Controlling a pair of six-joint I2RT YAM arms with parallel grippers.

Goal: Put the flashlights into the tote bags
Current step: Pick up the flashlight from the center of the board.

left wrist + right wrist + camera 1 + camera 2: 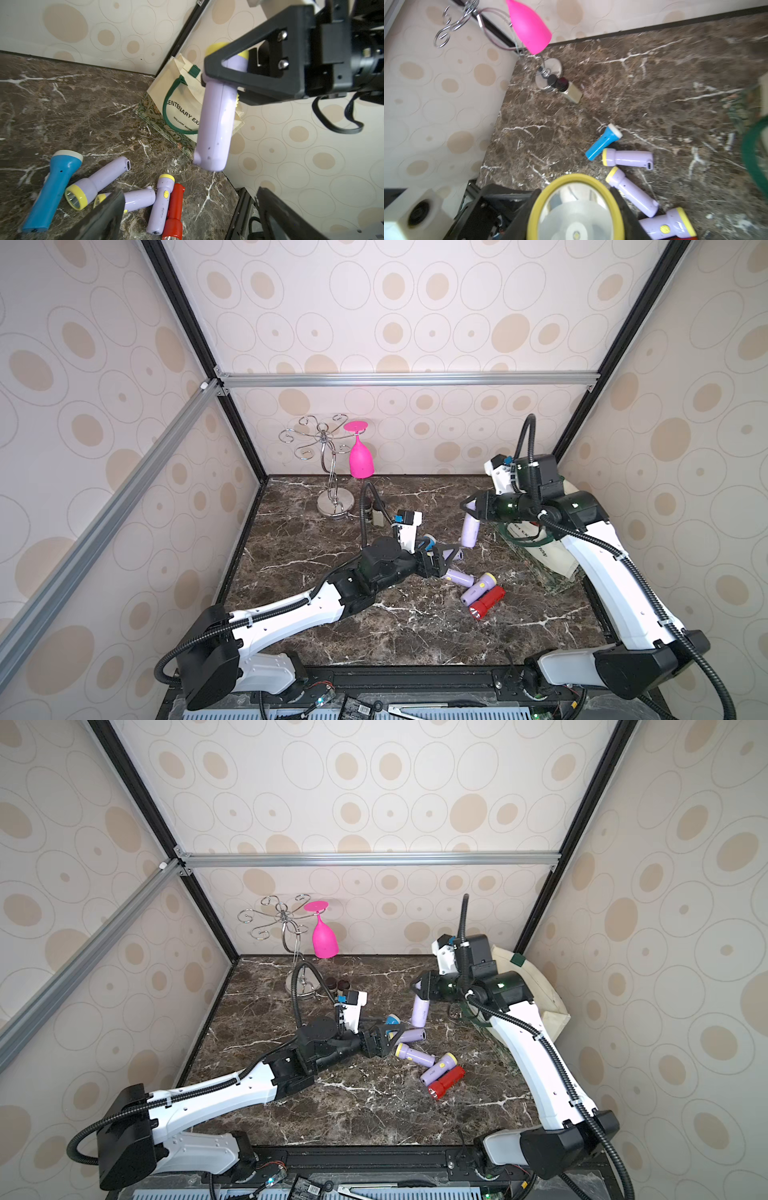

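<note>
Right gripper [471, 508] clamps a lilac flashlight [470, 533] by its yellow-ringed head, tail hanging free, seemingly bound for the nearby cream tote bag [158, 95]. Left gripper [453, 561], jaws apart, hovers over five loose flashlights [160, 207].

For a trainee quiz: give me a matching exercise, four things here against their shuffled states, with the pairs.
1 raised lilac plastic flashlight
2 pink plastic goblet
3 red plastic flashlight
4 cream canvas tote bag

A lying on marble table
B hanging upside down from chrome rack
C standing by the wall
D gripped by right end effector

Pairs: 1-D, 2-B, 3-A, 4-C
</note>
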